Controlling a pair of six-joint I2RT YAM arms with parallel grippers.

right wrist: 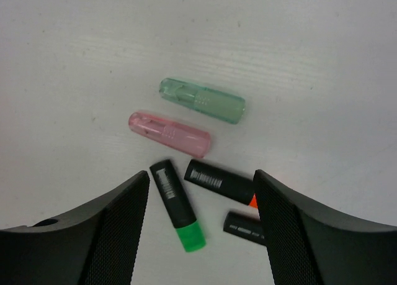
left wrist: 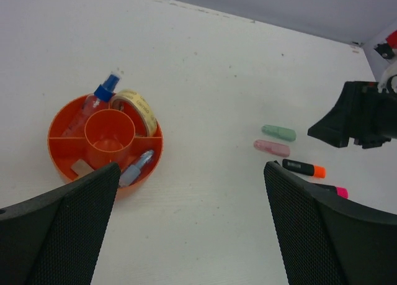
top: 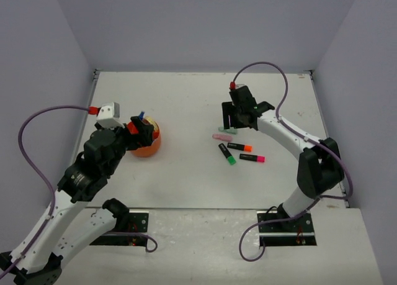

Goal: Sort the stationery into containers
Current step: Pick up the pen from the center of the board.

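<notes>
While five pieces lie loose on the table, well apart from the tub (left wrist: pixel 54 149) on its right-arm side, we judge them all light, stiff and smooth. They are likely to skid or roll under a glancing pinch. We would take each across the middle of its barrel, jaws square to its length.

The green bar (right wrist: pixel 203 100) and pink bar (right wrist: pixel 169 133) are translucent, round-ended and lie side by side, farthest from us. The green highlighter (right wrist: pixel 177 207), orange highlighter (right wrist: pixel 220 182) and pink highlighter (top: pixel 252 158) are black with coloured ends, close together just beside the bars.

In the tub's outer compartments sit the bottle (left wrist: pixel 99 99), ring (left wrist: pixel 136 110), cube (left wrist: pixel 82 168) and blue bar (left wrist: pixel 138 166).

The right gripper (right wrist: pixel 201 176) hovers over the loose group, jaws apart, holding nothing. The left gripper (left wrist: pixel 191 173) hangs near the tub, spread wide and empty.
</notes>
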